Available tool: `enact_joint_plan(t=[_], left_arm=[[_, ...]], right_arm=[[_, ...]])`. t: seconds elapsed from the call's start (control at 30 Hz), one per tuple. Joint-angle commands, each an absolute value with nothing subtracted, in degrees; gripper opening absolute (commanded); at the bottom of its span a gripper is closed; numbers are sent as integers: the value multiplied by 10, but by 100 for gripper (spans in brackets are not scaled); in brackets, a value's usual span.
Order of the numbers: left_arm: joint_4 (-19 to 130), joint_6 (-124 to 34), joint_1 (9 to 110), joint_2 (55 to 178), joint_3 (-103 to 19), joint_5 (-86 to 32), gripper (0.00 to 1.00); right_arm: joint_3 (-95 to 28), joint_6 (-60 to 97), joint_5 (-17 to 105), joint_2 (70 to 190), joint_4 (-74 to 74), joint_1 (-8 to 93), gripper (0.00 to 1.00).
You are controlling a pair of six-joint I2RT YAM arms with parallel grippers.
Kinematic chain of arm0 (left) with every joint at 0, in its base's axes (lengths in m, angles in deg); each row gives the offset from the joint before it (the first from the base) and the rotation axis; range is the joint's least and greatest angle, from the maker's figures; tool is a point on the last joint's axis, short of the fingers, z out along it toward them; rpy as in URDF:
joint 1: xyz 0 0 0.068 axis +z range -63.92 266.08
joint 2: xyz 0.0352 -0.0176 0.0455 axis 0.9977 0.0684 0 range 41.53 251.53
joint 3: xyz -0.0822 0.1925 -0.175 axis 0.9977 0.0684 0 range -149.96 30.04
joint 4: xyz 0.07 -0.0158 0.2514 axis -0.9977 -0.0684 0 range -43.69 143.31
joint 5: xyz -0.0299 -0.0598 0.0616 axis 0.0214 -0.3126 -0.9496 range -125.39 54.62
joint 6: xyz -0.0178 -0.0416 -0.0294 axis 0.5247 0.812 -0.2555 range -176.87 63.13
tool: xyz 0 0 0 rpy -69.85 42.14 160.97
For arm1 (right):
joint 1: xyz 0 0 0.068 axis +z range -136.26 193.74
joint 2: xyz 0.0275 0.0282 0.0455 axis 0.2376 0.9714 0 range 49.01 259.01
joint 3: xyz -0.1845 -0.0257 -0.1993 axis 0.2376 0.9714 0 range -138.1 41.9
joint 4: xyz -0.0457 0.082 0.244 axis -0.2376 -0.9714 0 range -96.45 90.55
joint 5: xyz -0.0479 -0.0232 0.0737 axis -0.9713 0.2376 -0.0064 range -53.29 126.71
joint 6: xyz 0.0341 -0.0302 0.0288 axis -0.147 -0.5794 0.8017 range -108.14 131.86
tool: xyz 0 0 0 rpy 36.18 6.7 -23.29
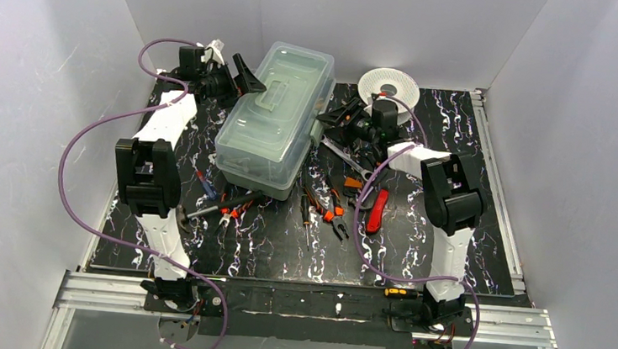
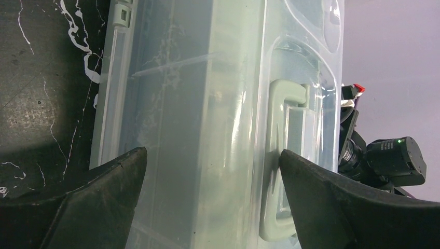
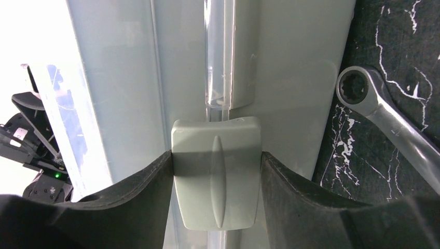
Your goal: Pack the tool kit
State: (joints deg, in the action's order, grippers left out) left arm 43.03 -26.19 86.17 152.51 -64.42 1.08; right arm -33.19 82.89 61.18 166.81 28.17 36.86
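Black marbled table [image 1: 282, 248]: left claw [image 2: 211, 155] spread beside toolbox [image 1: 277, 113], right claw [image 3: 215, 155] pinching latch [image 3: 216, 176].

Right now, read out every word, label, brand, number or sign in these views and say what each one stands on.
None can be read.
The translucent plastic toolbox, its sage-green handle and sage-green latch bear no print; the latch has only a moulded ridge.
The silver ring wrench shows no marking.
The small hand tools on the black marbled table are too small to read.
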Motion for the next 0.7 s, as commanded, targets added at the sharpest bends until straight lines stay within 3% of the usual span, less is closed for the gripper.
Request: enact_joint_plan(t=[0.0,0.07,0.17,0.53,0.67], left_arm=[[375,-279,848,1493,-644,21,98],[373,-281,848,1491,-644,19,98],[366,-290,848,1486,-647,11,98],[361,-298,848,1471,-647,3,98],[361,-300,848,1470,-647,5,98]], right_arm=[[-315,851,677,1651,409,372,63],[-303,865,681,1650,437,371,76],[-275,863,669,1631,426,362,83],[-298,905,682,1680,402,358,85],[-302,957,690,1699,493,371,85]])
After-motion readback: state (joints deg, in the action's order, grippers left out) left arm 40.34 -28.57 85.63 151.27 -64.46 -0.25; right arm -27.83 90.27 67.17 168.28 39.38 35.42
